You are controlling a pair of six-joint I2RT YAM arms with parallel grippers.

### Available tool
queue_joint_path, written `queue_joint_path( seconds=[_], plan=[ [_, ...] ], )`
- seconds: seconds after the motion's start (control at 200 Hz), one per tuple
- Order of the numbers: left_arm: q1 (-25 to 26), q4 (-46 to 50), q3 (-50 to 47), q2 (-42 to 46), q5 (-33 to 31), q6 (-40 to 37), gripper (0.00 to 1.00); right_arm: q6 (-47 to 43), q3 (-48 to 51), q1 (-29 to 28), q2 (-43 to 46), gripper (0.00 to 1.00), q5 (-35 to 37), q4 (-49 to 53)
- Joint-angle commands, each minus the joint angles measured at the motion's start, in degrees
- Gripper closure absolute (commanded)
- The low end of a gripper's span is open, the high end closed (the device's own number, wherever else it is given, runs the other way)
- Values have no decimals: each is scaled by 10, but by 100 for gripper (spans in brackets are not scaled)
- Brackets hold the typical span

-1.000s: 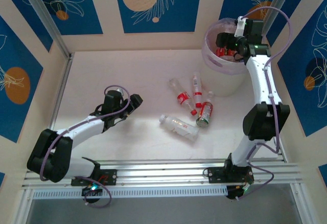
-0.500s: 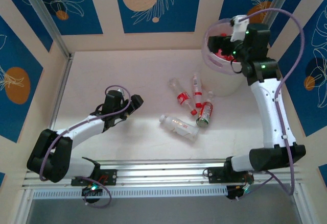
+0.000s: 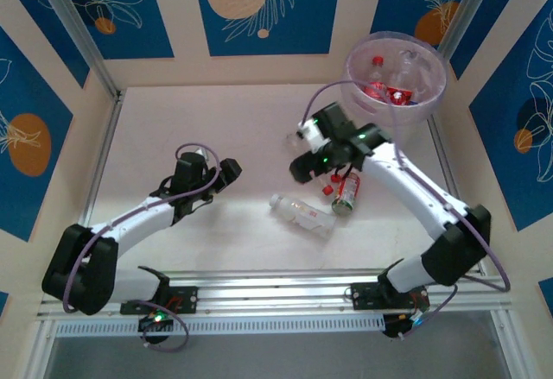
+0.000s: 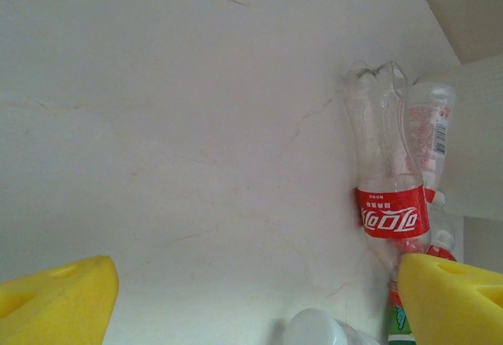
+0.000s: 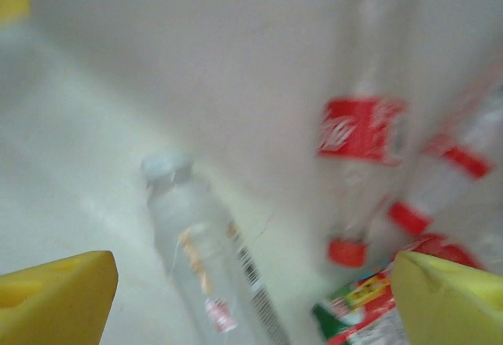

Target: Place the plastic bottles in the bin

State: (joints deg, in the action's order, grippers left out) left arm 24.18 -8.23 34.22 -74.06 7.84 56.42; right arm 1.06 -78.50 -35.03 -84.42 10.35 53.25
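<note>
**Operator:** Where are the plastic bottles (image 3: 380,91)?

**Technician:** Several lie in the bin (image 3: 352,94) at the far right. A cluster lies on the surface (image 3: 199,120) at centre: a white-capped bottle (image 3: 302,212), a green-labelled bottle (image 3: 346,191) and red-labelled bottles (image 4: 392,213) just on the far side of them.

**Operator:** Jaw condition?

**Technician:** Right gripper (image 3: 300,169): jaws spread wide, holding nothing. Left gripper (image 3: 227,172): likewise wide and empty.

**Operator:** Which arm is nearer the cluster?

**Technician:** The right. Its jaws hang over the cluster's left edge. The white-capped bottle lies just to the near side of them, its long axis running left to right with the cap at the left. The left gripper stands well apart, to the left. Judgement: the right arm should take the next bottle, with its jaws set across that axis.
</note>
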Motion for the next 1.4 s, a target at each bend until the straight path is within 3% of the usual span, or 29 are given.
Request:
queue_joint_path(
  seconds=[0.0, 0.37, 0.75, 1.105, 1.391],
  plan=[
    [3, 8, -1, 11, -9, -14, 8, -27, 29, -42, -37, 9, -20, 54],
    [-2, 19, -7, 19, -16, -15, 5, -54, 61, -67, -150, 6, -44, -2],
    [-4, 26, -5, 15, -23, -17, 0, -21, 95, -67, -215, 9, -48, -77],
    [-5, 10, 2, -6, -12, -10, 0, -14, 89, -60, -189, 29, -36, -78],
    [-5, 1, 1, -12, -7, -6, 0, -23, 37, -42, -90, 33, -29, -54]
  ],
)
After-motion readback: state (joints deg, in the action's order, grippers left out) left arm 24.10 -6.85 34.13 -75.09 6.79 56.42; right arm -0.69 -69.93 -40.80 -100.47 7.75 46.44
